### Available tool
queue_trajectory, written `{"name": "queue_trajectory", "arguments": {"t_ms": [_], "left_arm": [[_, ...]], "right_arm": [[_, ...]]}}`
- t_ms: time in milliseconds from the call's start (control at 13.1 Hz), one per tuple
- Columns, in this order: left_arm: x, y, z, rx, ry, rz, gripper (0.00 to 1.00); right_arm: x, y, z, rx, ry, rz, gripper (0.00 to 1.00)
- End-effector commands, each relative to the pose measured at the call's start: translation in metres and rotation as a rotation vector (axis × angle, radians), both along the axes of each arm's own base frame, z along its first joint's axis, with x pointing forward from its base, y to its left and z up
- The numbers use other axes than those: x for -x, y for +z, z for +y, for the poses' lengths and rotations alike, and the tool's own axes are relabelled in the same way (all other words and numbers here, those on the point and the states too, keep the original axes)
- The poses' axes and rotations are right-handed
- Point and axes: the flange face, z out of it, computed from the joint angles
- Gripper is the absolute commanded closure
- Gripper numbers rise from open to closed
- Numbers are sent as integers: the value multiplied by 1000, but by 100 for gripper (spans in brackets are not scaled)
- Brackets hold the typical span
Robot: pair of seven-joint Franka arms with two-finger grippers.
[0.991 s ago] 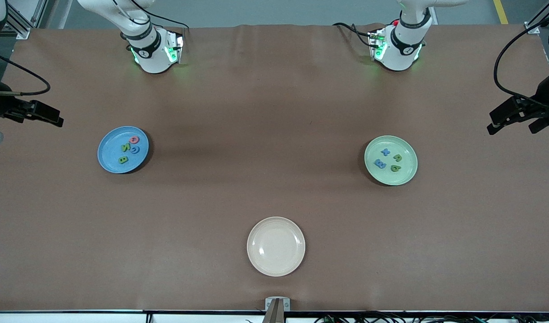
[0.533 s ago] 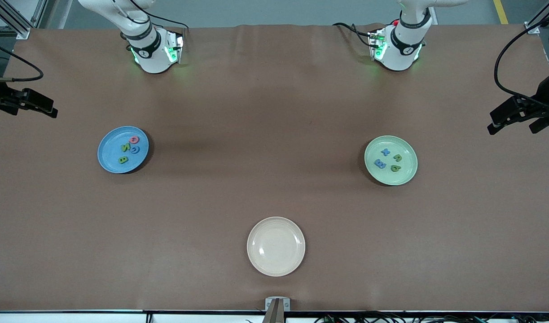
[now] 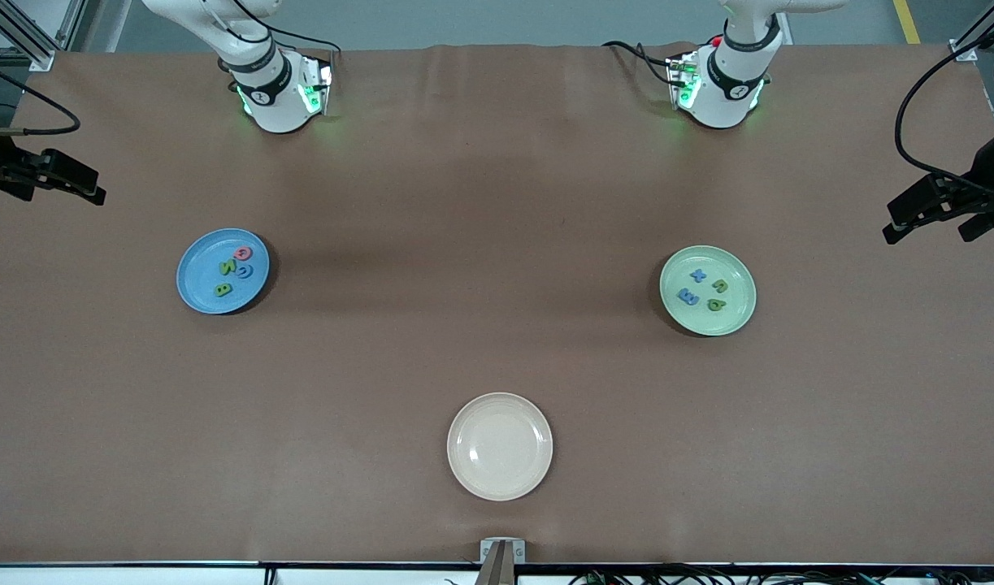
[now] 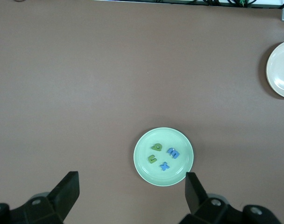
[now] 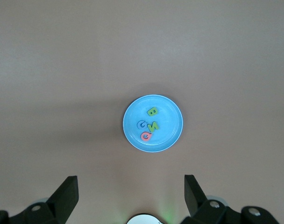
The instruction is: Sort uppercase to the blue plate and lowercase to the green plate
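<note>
Eight letters sit sorted on your blue plate (image 3: 200,280) and green plate (image 3: 736,313); left hand (image 4: 132,196) and right hand (image 5: 131,196) hang wide, empty, so descending again risks scattering them.

Front view: high camera across the table, looking steeply down at the whole brown table (image 3: 497,203), with both arm bases along the top edge. It takes in the blue plate (image 3: 196,284), green plate (image 3: 736,313) and cream plate (image 3: 500,447) together.

Left wrist view: looks straight down from well above; left gripper (image 4: 131,196) fingers frame the lower edge. Green plate (image 4: 144,165) small and central, cream plate (image 4: 280,70) cut at the edge.

Right wrist view: same downward pose and height, right gripper (image 5: 131,196) framing; blue plate (image 5: 132,128) central. A white shape at its lower edge is probably the arm's base.

Each wrist view overlaps the front view, not the other wrist view.
</note>
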Motion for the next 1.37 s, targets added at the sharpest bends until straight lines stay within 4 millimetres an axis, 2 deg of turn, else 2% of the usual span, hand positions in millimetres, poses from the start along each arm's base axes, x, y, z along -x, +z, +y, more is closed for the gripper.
{"name": "queue_trajectory", "arguments": {"t_ms": [0,152,381,1296], "left_arm": [[4,7,1,10,8,1,0],[5,8,0,10,7,0,0],[5,9,-3,9,1,-2,0],[5,9,-3,9,-4,0,0]], "right_arm": [[18,11,-1,3,8,-27,0],[24,20,2,1,11,-39,0],[27,21,2,-2,12,-44,0],[26,17,5,-24,14,-42,0]]}}
